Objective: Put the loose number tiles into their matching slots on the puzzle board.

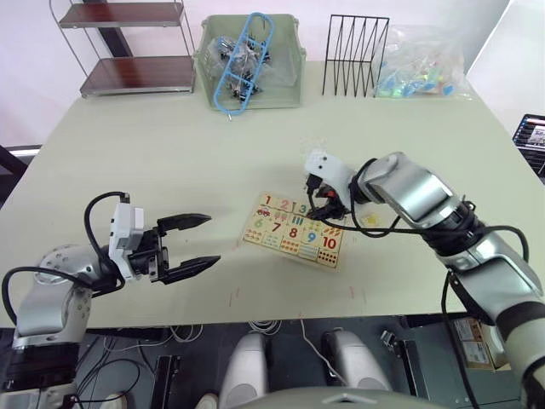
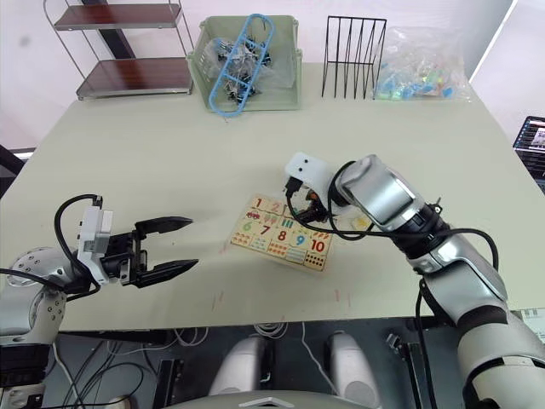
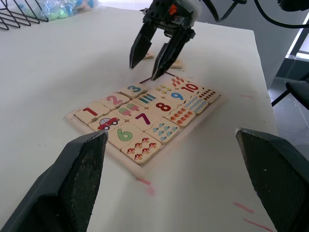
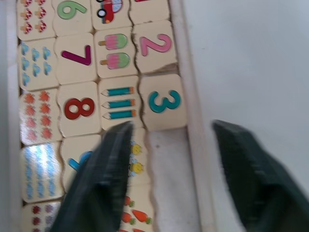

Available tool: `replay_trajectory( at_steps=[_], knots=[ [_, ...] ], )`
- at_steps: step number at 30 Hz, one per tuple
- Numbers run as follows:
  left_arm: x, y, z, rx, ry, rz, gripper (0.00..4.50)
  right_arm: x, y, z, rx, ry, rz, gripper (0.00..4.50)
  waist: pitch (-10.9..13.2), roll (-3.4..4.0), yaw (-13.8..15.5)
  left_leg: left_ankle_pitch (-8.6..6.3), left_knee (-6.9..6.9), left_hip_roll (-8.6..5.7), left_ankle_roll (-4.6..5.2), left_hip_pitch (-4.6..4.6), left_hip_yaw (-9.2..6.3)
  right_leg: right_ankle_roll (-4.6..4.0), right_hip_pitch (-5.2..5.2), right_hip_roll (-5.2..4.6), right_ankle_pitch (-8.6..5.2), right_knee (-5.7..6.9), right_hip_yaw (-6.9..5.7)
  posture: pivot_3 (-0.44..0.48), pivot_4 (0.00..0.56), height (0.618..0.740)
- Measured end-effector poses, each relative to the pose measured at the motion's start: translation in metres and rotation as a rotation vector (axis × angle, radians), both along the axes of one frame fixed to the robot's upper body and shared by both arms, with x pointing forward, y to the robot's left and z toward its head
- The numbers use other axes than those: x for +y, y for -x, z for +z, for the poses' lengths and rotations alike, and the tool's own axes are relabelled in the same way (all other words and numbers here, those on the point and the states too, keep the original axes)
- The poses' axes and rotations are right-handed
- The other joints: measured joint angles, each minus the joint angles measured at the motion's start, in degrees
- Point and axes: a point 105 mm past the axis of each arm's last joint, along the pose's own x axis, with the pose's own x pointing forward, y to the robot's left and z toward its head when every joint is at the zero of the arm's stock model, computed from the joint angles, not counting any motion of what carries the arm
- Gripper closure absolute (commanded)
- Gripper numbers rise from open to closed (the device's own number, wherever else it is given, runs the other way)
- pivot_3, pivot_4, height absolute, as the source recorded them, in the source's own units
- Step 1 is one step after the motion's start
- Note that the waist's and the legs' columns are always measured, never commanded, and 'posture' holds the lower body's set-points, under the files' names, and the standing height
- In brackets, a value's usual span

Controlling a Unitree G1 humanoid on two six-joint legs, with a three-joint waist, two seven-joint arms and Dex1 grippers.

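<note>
Board: the puzzle board (image 1: 295, 230) lies flat on the desk (image 1: 170, 153), toward the near edge and a little right of centre, turned at a slight angle, within reach of both arms.
Tiles in place: 1, 2 and 3 (image 4: 163, 101) sit along the far row, and 6, 7, 8, 9 and 10 along the near row, each beside its counting picture such as the red car (image 3: 108, 123).
Open slots: next to the 3 the far row shows bare recess (image 4: 170, 169), so the slots for 4 and 5 look unfilled.
Loose tiles: at least one pale tile (image 1: 372, 220) rests on the desk just right of the board, partly behind the right arm; its number cannot be read. It lies close to the empty end, handy for a short carry.
Right hand: the right hand (image 3: 150, 57) hangs over the far right corner of the board, fingers apart and pointing down, holding nothing. I judge it is there because the open slots and the loose tile are both at that corner.
Left hand: the left hand (image 1: 194, 247) is held above the desk, well left of the board, fingers spread wide and empty, aimed at the board. It seems parked clear so it does not crowd the working arm.
Clutter: a shelf rack (image 1: 132, 47), a green bin (image 1: 249, 60), a black wire rack (image 1: 354, 55) and a plastic bag (image 1: 421, 61) line the far edge, well apart from the board.
Progress: most tiles seated, two left, by my reading.
</note>
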Motion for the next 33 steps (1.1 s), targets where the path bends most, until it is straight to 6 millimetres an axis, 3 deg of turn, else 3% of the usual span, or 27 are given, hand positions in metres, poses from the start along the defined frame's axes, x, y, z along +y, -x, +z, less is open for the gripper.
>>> replay_trajectory(
  at_steps=[2,3,23,33],
  knots=[
    [0.000,0.000,0.000,-0.001,0.002,0.005,0.00,-0.004,-0.001,-0.001,-0.014,-0.024,0.002,4.37,0.0,0.00,0.0,0.00,0.00,0.00,0.00,0.01,0.01,0.00,0.00,0.00,0.00,0.00,0.01,0.000,0.150,0.740],
    [0.000,-0.001,0.000,-0.001,0.003,0.008,0.00,-0.005,-0.001,-0.002,-0.018,-0.037,0.003,4.49,0.0,0.00,-0.1,0.00,0.00,0.00,0.00,0.01,0.01,0.00,0.00,0.01,0.00,0.00,0.01,0.000,0.150,0.740],
    [0.001,-0.003,0.000,-0.003,0.005,0.032,0.00,-0.012,0.001,-0.023,-0.027,-0.086,0.051,4.49,0.0,-0.01,0.0,0.00,0.01,0.00,0.00,0.01,0.01,0.00,0.01,0.01,0.00,0.00,0.02,0.000,0.150,0.740],
    [0.002,-0.002,-0.002,0.005,0.006,0.039,0.00,-0.007,-0.001,-0.030,-0.021,-0.089,0.054,4.49,0.0,0.00,0.0,0.00,0.01,0.00,0.00,0.01,0.01,0.00,0.01,0.01,0.00,0.01,0.02,0.000,0.150,0.740]
  ],
)
